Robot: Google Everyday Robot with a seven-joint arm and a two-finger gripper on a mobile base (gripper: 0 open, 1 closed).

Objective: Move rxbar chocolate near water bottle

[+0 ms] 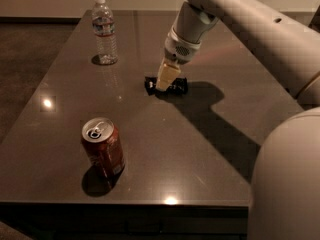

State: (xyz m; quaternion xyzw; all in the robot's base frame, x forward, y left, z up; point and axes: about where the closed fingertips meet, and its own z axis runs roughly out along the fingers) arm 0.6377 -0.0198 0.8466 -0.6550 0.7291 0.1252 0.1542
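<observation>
The rxbar chocolate (pixel 174 86), a flat black wrapper, lies on the dark table (pixel 200 149) near its middle. My gripper (pixel 164 84) points down onto the bar's middle, its pale fingers (pixel 167 75) covering part of the wrapper. The water bottle (pixel 105 31), clear with a white cap and a red-banded label, stands upright at the far left of the table, well apart from the bar and to its left and behind it.
A reddish-brown soda can (pixel 103 147) stands upright near the table's front left. My arm (pixel 240 24) reaches in from the right and its large body (pixel 290 184) fills the lower right corner. The floor lies beyond the table's left edge.
</observation>
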